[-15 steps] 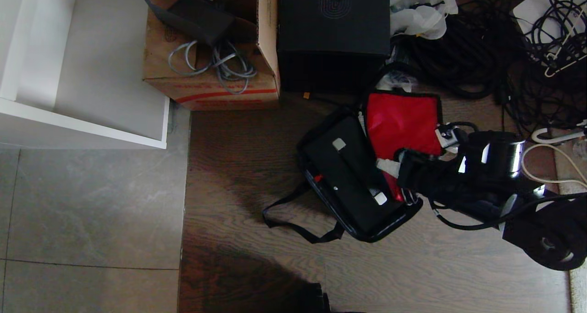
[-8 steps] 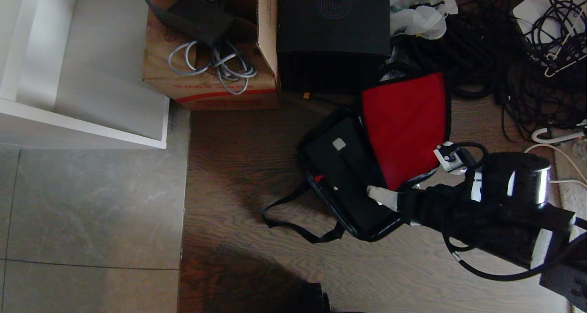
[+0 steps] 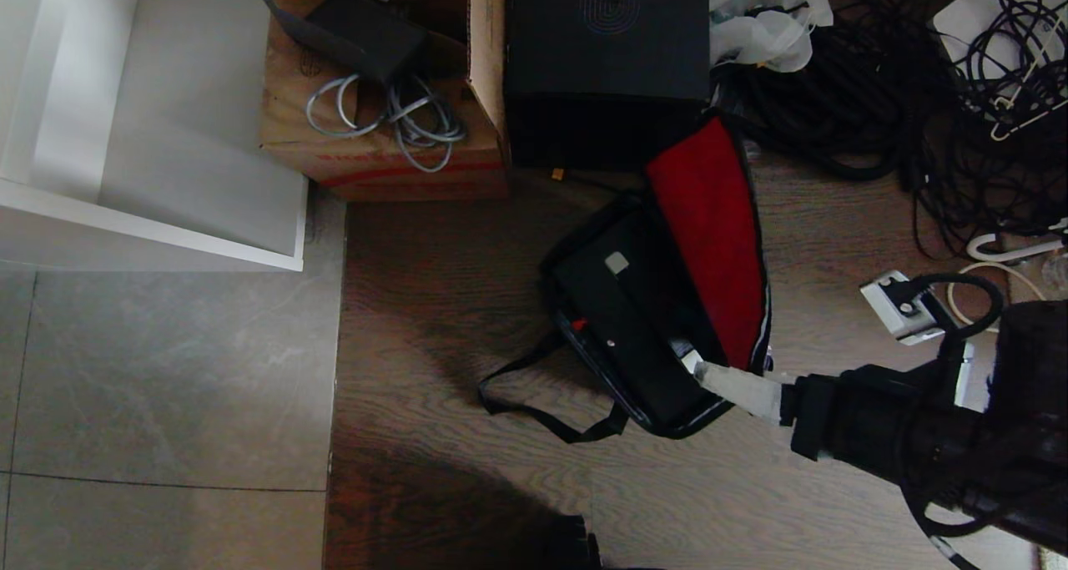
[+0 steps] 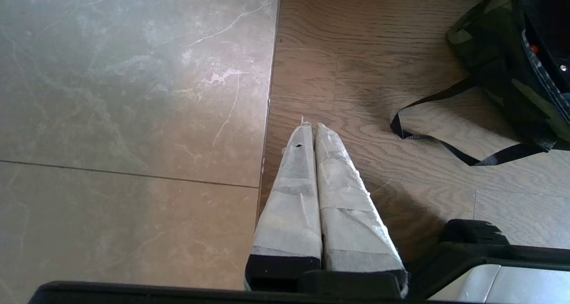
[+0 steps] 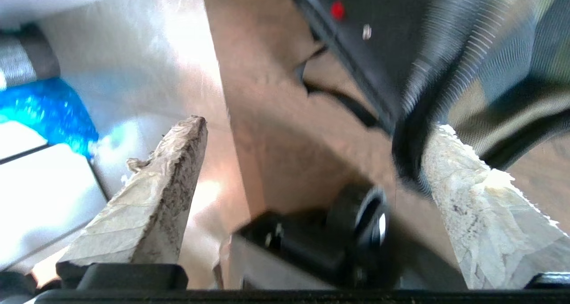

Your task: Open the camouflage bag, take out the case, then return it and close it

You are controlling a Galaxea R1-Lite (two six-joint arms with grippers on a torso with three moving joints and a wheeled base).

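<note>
My right gripper [image 5: 311, 126] gapes wide, empty, beside the camouflage bag [image 3: 717, 219], the case [image 3: 634, 320] inside. I should press the upright flap down squarely.

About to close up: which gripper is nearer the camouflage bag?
Right. The right gripper is open at the camouflage bag near its corner; the left gripper is shut over bare floor, apart from the bag.
</note>
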